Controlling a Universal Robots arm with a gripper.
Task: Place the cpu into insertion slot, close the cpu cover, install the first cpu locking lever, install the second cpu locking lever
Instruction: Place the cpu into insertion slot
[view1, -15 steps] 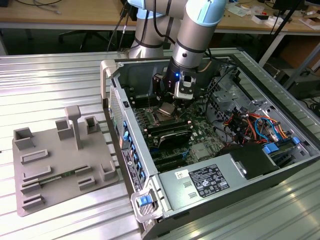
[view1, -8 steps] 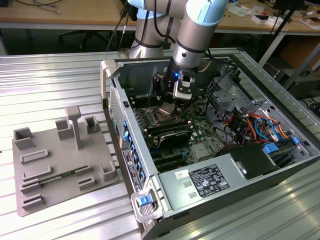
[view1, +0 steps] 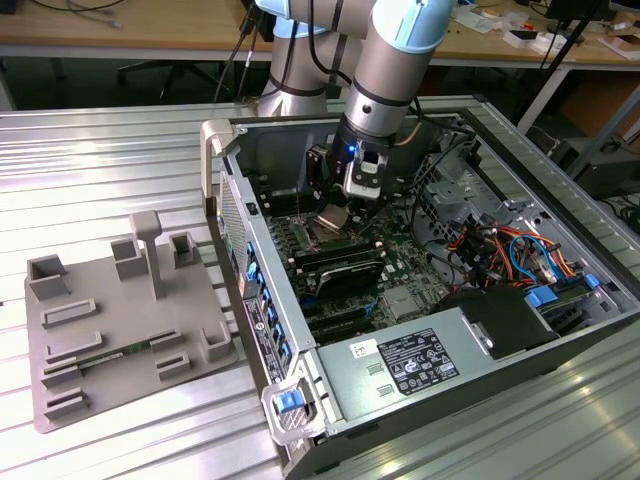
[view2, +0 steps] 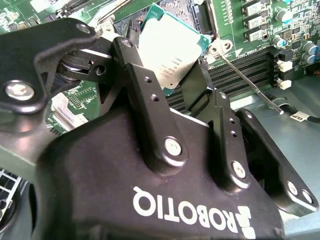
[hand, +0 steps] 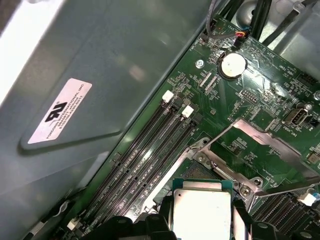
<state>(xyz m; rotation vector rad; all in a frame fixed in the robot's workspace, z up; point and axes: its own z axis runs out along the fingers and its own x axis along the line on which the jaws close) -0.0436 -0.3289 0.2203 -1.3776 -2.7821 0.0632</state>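
Observation:
In both wrist views my gripper (view2: 167, 65) (hand: 201, 216) is shut on the cpu (view2: 170, 47) (hand: 201, 207), a flat square chip with a silver top and green edge, pinched by its two sides between the black fingers (view2: 137, 80). The chip hangs tilted just over the insertion slot (hand: 197, 172) (view2: 177, 6), whose dark pin field shows past its edge. The cpu cover (hand: 260, 131), a silver frame, stands swung open beside the socket. A thin metal locking lever (view2: 247, 77) (hand: 285, 187) sticks out, unlatched. In the exterior view the gripper (view1: 345, 205) is deep inside the open computer case.
Long black RAM slots (hand: 150, 155) run beside the socket, close to the grey case wall (hand: 75, 60). A coin battery (hand: 233, 65) sits further along the board. Cables (view1: 500, 245) and a power supply (view1: 410, 365) crowd the case. A grey fixture plate (view1: 120, 320) lies at the exterior view's left.

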